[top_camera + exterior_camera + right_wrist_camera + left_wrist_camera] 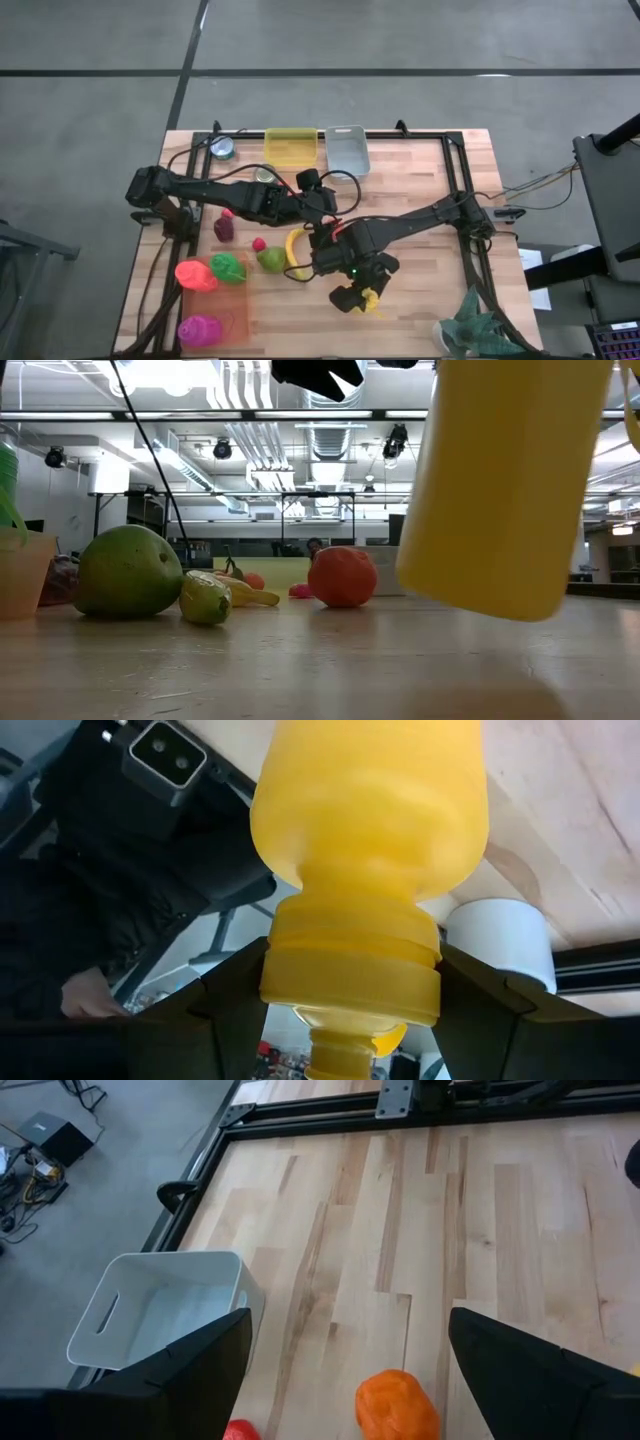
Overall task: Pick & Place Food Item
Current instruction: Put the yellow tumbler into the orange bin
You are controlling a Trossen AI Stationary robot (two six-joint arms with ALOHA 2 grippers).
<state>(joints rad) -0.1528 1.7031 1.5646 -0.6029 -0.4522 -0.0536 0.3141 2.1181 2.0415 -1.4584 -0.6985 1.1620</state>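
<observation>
a yellow bottle is held clamped at its neck in the right gripper above the table's near edge, its long axis tilted, while the left gripper is left open mid-table.

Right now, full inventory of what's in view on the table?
yellow bin: 1, back edge
clear bin: 1, back edge, beside yellow bin
cans: 2, silver, back left
banana: 1, yellow, centre
pear: 1, green, beside banana
green fruit: 1, front left
orange-red fruit: 1, front left
magenta item: 1, front left corner
plant: 1, green, front right corner
yellow bottle: 1, held off table
left hand: open, mid-table
right hand: gripping yellow bottle
</observation>
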